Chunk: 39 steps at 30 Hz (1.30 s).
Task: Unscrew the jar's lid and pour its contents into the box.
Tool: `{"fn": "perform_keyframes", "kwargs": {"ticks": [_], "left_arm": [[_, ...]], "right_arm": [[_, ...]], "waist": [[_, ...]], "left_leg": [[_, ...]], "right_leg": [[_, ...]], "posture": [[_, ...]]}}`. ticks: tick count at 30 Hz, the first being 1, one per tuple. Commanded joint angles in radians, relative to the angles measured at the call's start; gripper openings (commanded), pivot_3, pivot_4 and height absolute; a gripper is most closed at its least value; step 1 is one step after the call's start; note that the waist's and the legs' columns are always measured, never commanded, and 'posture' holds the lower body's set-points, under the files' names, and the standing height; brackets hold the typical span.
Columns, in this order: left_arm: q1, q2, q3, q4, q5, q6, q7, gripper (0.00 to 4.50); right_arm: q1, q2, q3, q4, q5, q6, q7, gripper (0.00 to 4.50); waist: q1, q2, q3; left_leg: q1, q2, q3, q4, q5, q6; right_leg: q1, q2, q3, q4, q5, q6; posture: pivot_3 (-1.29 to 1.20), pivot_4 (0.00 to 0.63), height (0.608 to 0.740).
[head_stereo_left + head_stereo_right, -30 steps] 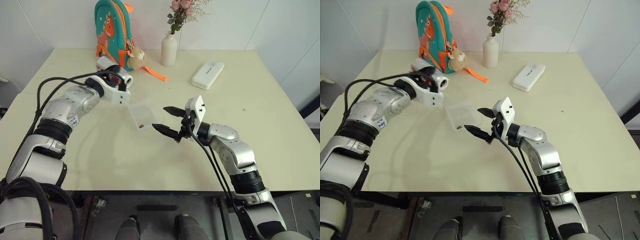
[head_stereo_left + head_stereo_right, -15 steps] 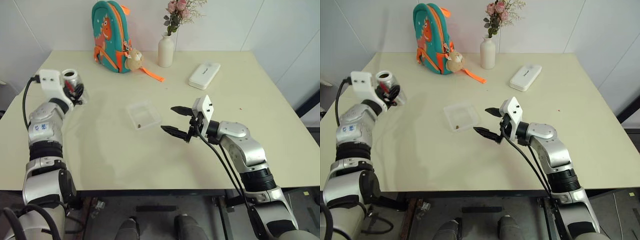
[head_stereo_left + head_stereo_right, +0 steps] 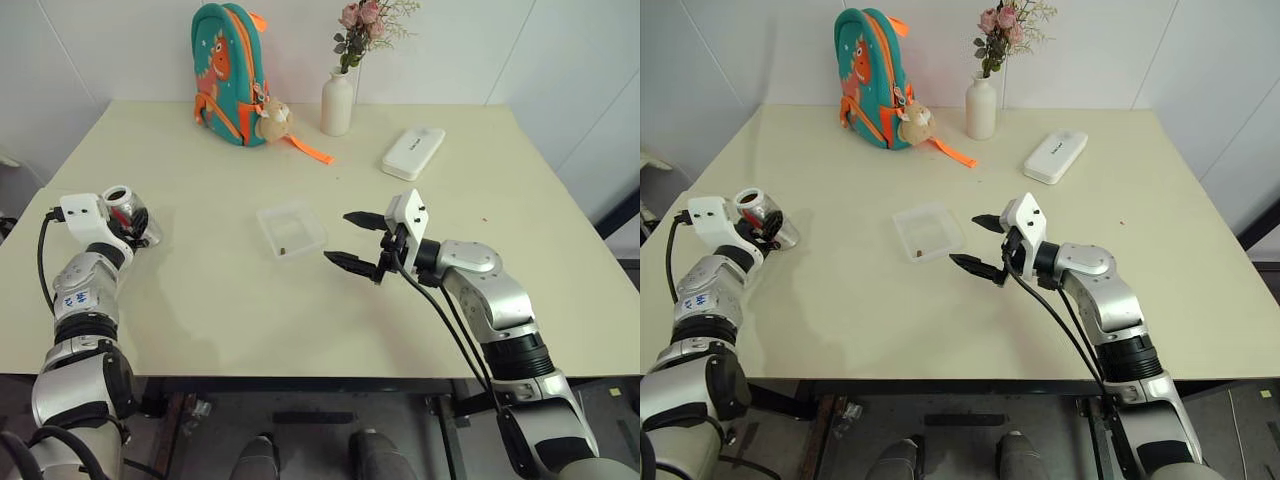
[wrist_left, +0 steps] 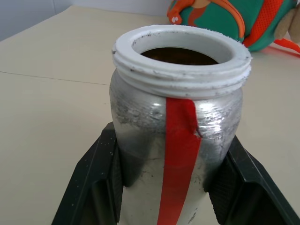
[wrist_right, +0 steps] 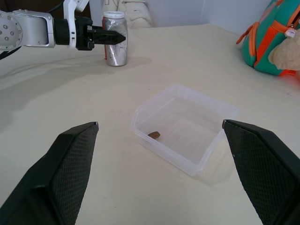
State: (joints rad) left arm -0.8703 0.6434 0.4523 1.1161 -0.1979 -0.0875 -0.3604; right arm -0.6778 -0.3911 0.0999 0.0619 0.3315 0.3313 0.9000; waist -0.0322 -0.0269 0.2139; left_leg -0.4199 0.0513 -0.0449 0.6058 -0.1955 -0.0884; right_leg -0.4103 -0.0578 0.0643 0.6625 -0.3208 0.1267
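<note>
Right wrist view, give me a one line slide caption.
Open right gripper faces the box holding one brown bit; left gripper grips the jar.

One jar (image 3: pixel 128 212), one box (image 3: pixel 291 229), one backpack (image 3: pixel 231 58), one vase (image 3: pixel 337 100), one white case (image 3: pixel 414 151).

Pretty bright, even indoor light all round, nothing dim. Shadows on the table (image 3: pixel 200 320) are soft and faint, mostly under the 2 arms. Head views are sharp. In the left wrist view the jar (image 4: pixel 180 136) is crisp with mild glare, and the backpack (image 4: pixel 229 21) behind goes soft.
</note>
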Motion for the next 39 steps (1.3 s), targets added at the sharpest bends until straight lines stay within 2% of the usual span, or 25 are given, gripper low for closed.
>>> {"fn": "perform_keyframes", "kwargs": {"ticks": [1,2,7,11,19,24,31,35,39], "left_arm": [[0.015,0.029,0.005,0.014,-0.017,0.013,-0.001,2.66],[0.018,0.035,-0.001,0.008,-0.013,0.014,-0.007,2.86],[0.048,0.055,-0.027,-0.06,-0.007,0.05,-0.065,4.45],[0.143,0.093,-0.039,-0.187,-0.001,0.095,-0.064,4.45],[0.618,0.154,0.021,-0.824,-0.064,0.248,-0.179,4.45],[0.781,0.213,0.074,-1.05,-0.08,0.199,-0.284,4.45],[0.687,0.261,0.004,-1.119,-0.176,0.168,-0.48,4.45],[0.583,0.288,-0.089,-1.072,-0.195,0.151,-0.635,4.45],[0.503,0.286,-0.158,-0.986,-0.164,0.112,-0.709,4.45]], "right_arm": [[-0.003,-0.009,-0.017,-0.047,0.007,-0.001,-0.004,4.5],[-0.002,-0.008,-0.016,-0.049,0.008,-0.001,-0.004,4.5],[0.0,0.0,-0.011,-0.054,0.011,0.001,-0.006,4.5],[0.005,0.003,-0.008,-0.057,0.01,0.001,-0.006,4.5],[0.023,-0.027,-0.021,-0.061,0.015,0.0,0.014,4.5],[0.03,-0.069,-0.036,-0.053,0.03,-0.014,0.063,4.5],[0.083,-0.143,-0.088,-0.1,0.075,-0.084,0.167,4.5],[0.114,-0.205,-0.11,-0.121,0.089,-0.094,0.219,4.5],[0.11,-0.243,-0.136,-0.128,0.11,-0.077,0.232,4.5]], "waist": [[0.0,0.0,0.0],[-0.001,0.0,0.0],[0.001,0.0,0.0],[-0.003,0.0,0.0],[-0.017,0.0,0.0],[-0.015,-0.001,0.0],[0.002,-0.001,0.0],[0.004,0.0,0.0],[-0.008,0.0,0.0]], "left_leg": [[0.0,0.0,0.0,0.0,0.0,0.0],[0.0,0.0,0.0,0.0,0.0,0.0],[0.0,0.0,0.0,0.0,0.0,0.0],[0.0,0.0,0.0,-0.001,0.0,0.0],[0.0,0.001,0.0,-0.005,0.0,0.0],[0.001,0.001,0.0,-0.007,0.0,0.0],[0.002,0.001,0.003,-0.008,0.002,0.001],[0.001,0.001,0.003,-0.009,0.001,0.001],[0.002,0.001,0.003,-0.01,0.001,0.001]], "right_leg": [[0.0,0.0,0.0,0.0,0.0,0.0],[0.0,0.0,0.0,0.0,0.0,0.0],[0.0,0.0,0.0,-0.001,0.0,0.0],[0.0,0.0,0.0,-0.001,0.0,0.0],[-0.001,0.0,0.0,-0.002,-0.001,-0.001],[-0.001,-0.001,0.0,-0.004,0.0,-0.004],[0.001,-0.002,0.0,-0.009,0.0,-0.008],[0.0,-0.002,0.0,-0.01,0.002,-0.005],[0.0,-0.001,0.0,-0.009,0.002,-0.004]], "posture": [[0.0,0.15,0.74],[0.0,0.15,0.74],[0.0,0.15,0.74],[0.0,0.15,0.74],[0.0,0.15,0.74],[0.0,0.15,0.74],[0.0,0.15,0.74],[0.0,0.15,0.74],[0.0,0.15,0.74]]}}
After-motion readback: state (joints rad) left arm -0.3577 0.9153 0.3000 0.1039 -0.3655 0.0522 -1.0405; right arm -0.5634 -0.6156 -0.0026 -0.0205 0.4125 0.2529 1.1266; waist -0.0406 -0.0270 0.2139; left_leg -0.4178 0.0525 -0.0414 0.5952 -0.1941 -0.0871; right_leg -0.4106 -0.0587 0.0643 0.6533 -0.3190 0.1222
